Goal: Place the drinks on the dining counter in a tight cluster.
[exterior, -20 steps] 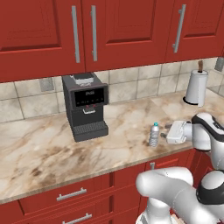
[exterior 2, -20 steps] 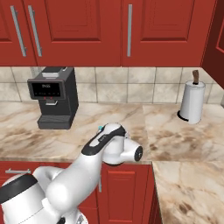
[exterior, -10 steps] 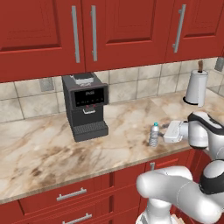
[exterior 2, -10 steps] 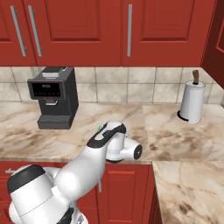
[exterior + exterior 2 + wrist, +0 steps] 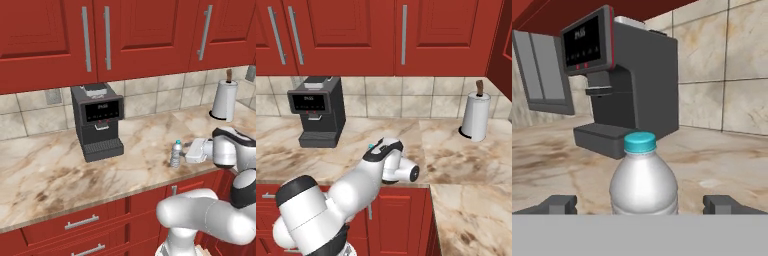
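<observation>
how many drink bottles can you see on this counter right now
1: the water bottle stands near the front edge of the wall counter, right of the coffee machine, between the open jaws of the gripper. Others may be out of view.

Even, bright rendered light, soft shadows, slightly blurry throughout.

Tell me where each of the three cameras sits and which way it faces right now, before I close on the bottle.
Left base view: behind-left of the arm, facing the wall counter, coffee machine and water bottle; arm at lower right.
Right base view: behind-right, same counter; arm at lower left, paper towel roll at right.
Hand view: on the hand, level with the bottle, fingertips open either side.
Shared: all three show the coffee machine.
</observation>
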